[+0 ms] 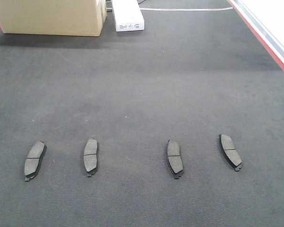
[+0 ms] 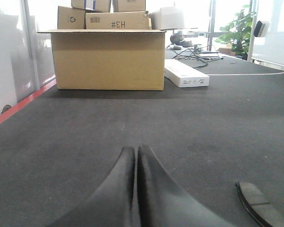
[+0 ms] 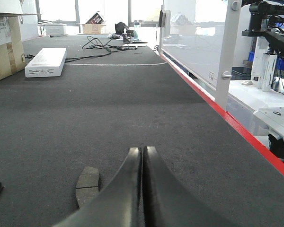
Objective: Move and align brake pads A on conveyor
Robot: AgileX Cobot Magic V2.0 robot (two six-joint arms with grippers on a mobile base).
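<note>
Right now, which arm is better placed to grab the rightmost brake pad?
Probably the right: the right gripper, shut, sits beside the rightmost brake pad, while the left gripper is nearer the conveyor's left red strip.

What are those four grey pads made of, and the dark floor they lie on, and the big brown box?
The pads look like pressed, matte grey grit on a black backing, likely metal; the dull speckled face and dark edge suggest it. The belt looks like rough charcoal felt, fuzzy and unshiny. The box looks like plain brown cardboard, with folded flaps.
</note>
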